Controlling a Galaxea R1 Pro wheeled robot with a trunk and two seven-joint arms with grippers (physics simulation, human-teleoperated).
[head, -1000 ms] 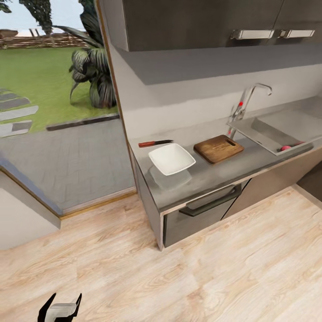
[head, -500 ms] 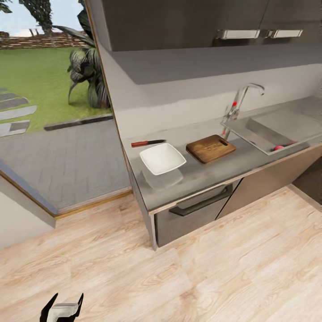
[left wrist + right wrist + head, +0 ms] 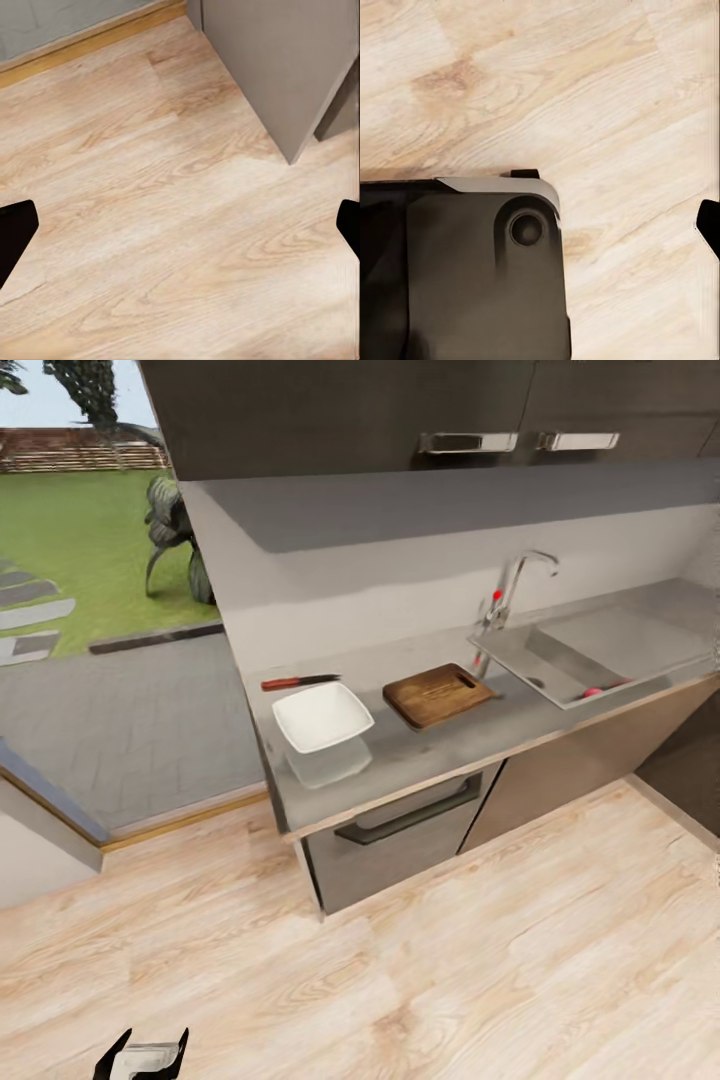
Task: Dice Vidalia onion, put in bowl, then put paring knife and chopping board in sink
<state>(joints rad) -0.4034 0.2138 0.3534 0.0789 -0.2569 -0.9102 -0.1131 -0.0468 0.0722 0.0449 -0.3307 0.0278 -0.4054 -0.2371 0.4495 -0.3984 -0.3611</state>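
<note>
On the smooth grey countertop [image 3: 440, 750] the glossy white square bowl [image 3: 322, 717] sits at about 9 o'clock from the brown grained chopping board [image 3: 437, 695], with the red-handled paring knife [image 3: 298, 682] just behind the bowl at 11 o'clock. The small pinkish Vidalia onion [image 3: 593, 691] lies inside the steel sink [image 3: 640, 635], at 3 o'clock from the board, under the grey tap [image 3: 512, 585]. The left gripper [image 3: 148, 1052] hangs low over the pale wooden floor [image 3: 520, 950] with its two dark fingers spread apart and empty, well apart from the dark cabinet [image 3: 400, 850]; for the right gripper [image 3: 709, 225] I cannot tell the state.
</note>
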